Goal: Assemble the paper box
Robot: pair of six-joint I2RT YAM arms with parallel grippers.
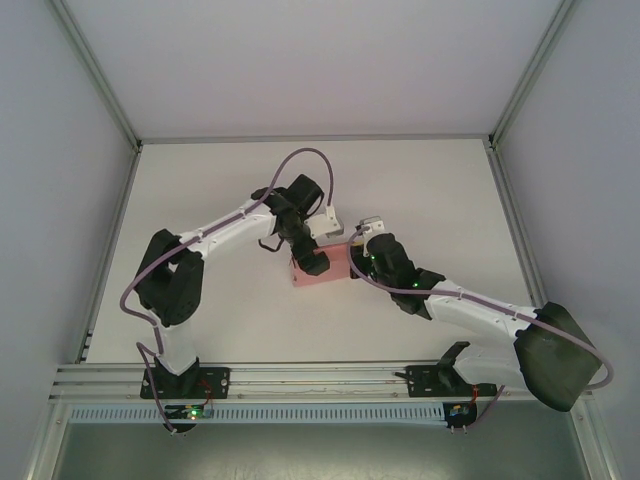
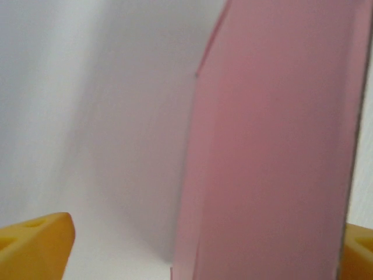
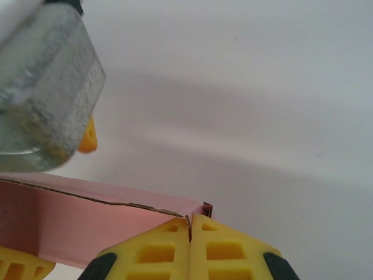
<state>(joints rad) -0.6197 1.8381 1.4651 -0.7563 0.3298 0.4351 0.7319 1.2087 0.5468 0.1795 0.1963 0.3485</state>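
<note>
Right, the paper box is held up above the counter, both arms meeting at it. Your right fingers are pinched shut on a thin flap at its right edge. Your left fingers stand apart w/ a pink panel betw. them, no squeeze. Looks approx. halfway: body's raised, seam edge unclosed, flaps left to tuck.

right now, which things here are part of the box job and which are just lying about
Part of the job:
paper box, pink, above mid-table
left gripper, open, card between its fingers
right gripper, shut on the box's edge

Just there:
table
purple cables
metal rail at the near edge
</note>
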